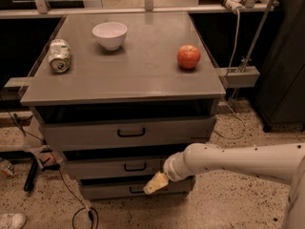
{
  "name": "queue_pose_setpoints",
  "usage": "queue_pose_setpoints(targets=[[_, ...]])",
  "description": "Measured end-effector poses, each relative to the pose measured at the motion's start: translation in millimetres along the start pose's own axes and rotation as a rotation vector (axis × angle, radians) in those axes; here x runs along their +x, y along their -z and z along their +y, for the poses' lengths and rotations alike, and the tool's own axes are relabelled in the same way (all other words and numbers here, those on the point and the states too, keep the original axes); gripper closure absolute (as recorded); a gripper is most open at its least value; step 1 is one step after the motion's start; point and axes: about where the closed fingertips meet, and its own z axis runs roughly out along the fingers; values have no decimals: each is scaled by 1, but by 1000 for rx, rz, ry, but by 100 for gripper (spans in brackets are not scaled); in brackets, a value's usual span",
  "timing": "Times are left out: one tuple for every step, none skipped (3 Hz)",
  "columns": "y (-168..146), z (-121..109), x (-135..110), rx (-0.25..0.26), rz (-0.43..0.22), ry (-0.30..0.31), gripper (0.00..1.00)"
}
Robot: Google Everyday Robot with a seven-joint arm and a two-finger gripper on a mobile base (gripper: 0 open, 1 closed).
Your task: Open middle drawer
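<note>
A grey cabinet has three drawers stacked under its top. The middle drawer (95, 168) shows a flat grey front and a small black bar handle (135, 167), and it sits nearly flush with the drawers above and below. My white arm reaches in from the right. Its yellowish gripper (155, 183) hangs just below and to the right of that handle, over the bottom drawer (107, 190). It holds nothing that I can see.
The top drawer (86, 135) has a wider handle. On the cabinet top (143, 75) stand a white bowl (109, 35), a crushed can (59, 55) and a red apple (188, 57). Cables trail on the floor at the left (71, 202). A dark cabinet (286, 56) stands at the right.
</note>
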Motion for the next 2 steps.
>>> queue_pose_setpoints(targets=[[1, -17, -1, 40, -32, -10, 0], [-1, -41, -10, 69, -57, -5, 0]])
